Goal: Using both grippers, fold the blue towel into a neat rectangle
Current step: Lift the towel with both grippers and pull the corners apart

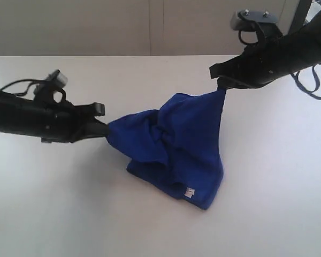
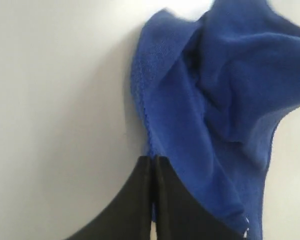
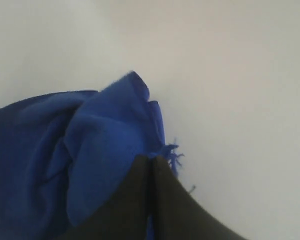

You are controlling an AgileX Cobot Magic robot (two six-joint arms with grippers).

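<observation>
Both arms are on it! The deep royal-blue fleecy towel [image 1: 176, 144] sits mid-table, bunched and twisted, not flat at all. The left black angular gripper [image 1: 104, 130] is clamped tight on one corner, raised clear of the tabletop. The left wrist view shows its two dark fingers [image 2: 140, 200] pressed together, with the cloth's stitched edge pinched between them.

Over on the other side, the right black gripper [image 1: 222, 81] is also closed on a corner. It holds that corner up off the surface so the cloth rises to a sharp peak. The right wrist view shows those jaws together too, a frayed blue tuft poking out at the tips.

The towel's long axis runs on a slant, from the lower left corner up to the higher right one. The loose bulk sags between them onto the table, and the small white tag [image 1: 189, 193] lies at the near bottom edge.

The surface is a plain white matte tabletop [image 1: 53, 203], with soft shadows under the arms. Behind it is a pale beige wall [image 1: 96, 27] with a vertical seam.
</observation>
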